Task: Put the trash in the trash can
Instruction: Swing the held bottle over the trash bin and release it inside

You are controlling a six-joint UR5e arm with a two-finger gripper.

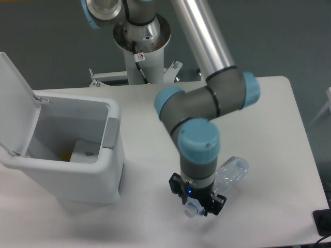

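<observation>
Nearest the camera, the black gripper (198, 203) of the UR5e arm (199, 111) points down at the front of the white tabletop (269, 113), its fingers closed around the cap end of a clear bluish plastic water bottle (231, 171). The bottle's pale cap (191, 209) pokes out just below the gripper, while the body of the bottle runs up and to the right from behind the wrist, tilted, its far end showing beside the arm's lower joint. Whether the bottle rests on the tabletop or is lifted off it cannot be told from this view. A faint shadow lies on the tabletop under the gripper.

Farther back and to the left stands the large white trash can (77, 170), well apart from the bottle, its hinged lid (13, 98) flipped open and leaning up at the left edge. A grey latch panel (110, 133) sits on the rim facing the arm. Inside the can, a small yellowish scrap is visible near the bottom beside a raised white block.

Behind, the arm's grey links with pale blue joint caps rise to a silver tube leading to the round base (140, 39) mounted at the far edge of the tabletop
</observation>
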